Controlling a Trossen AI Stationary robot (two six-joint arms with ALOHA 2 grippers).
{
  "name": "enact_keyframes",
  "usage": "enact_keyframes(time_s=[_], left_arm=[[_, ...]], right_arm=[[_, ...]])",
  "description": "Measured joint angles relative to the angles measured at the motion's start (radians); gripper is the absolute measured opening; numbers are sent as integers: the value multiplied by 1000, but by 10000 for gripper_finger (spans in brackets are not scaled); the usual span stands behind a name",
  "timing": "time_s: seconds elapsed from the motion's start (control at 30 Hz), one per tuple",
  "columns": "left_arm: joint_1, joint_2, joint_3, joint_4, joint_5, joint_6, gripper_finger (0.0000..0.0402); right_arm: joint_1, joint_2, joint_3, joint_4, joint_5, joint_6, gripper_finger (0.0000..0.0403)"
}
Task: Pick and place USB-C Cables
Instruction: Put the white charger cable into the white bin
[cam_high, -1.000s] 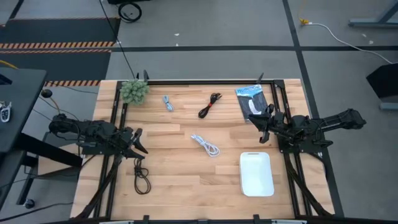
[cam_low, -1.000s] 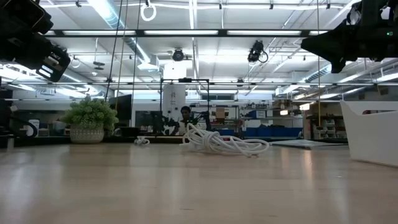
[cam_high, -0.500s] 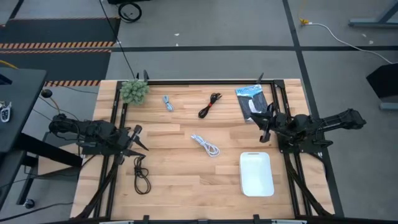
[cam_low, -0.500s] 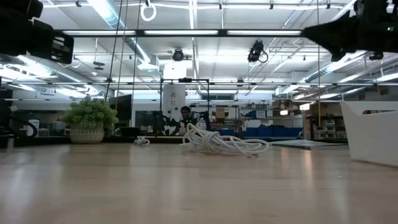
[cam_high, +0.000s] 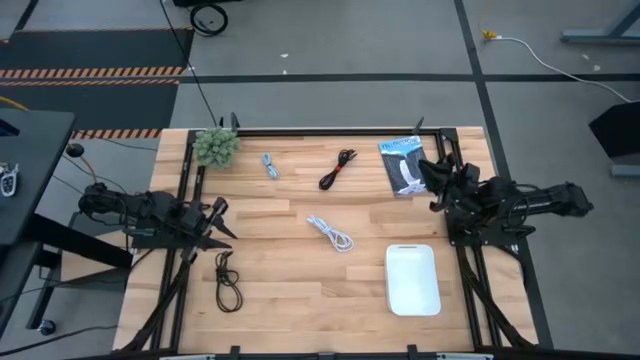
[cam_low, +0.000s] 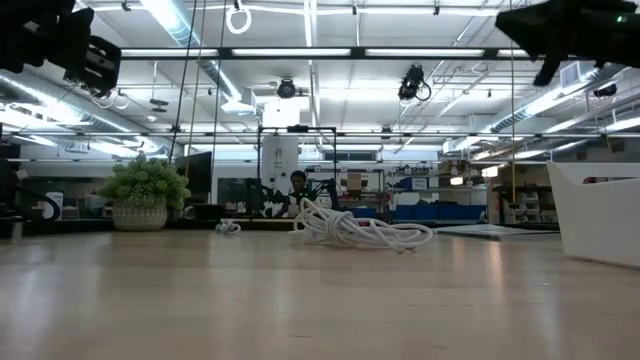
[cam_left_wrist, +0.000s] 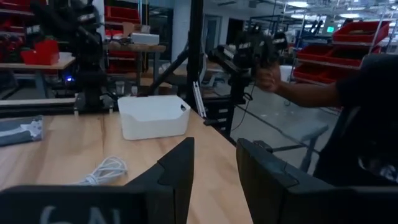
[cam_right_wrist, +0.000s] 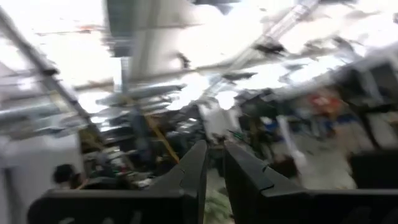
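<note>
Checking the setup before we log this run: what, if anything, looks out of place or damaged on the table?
Nothing stands out. Four cables lie apart on the table, none in the white bin. The retail packet lies flat beside the right tool; the left tool hovers empty.

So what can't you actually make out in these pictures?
- Right wrist view: blurred and aimed upward; no table shows.
- Low view: white bin cut off by the right edge; the light blue cable too small to read.
- High view: printing on the retail packet too small.
</note>
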Motion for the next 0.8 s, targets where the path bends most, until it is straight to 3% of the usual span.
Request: enact_keyframes(time_s=[0.1,0.33,0.8], left_arm=[[0,0,0,3,-21,20,128],[0,0,0,6,-83,13,128],[1,0,0,6,-84,13,128]], right_arm=[[-16,17,47,-46,-88,-48,58],[-72,165,195,-427,-28,10,52],[-126,590,312,-404,-256,25,52]])
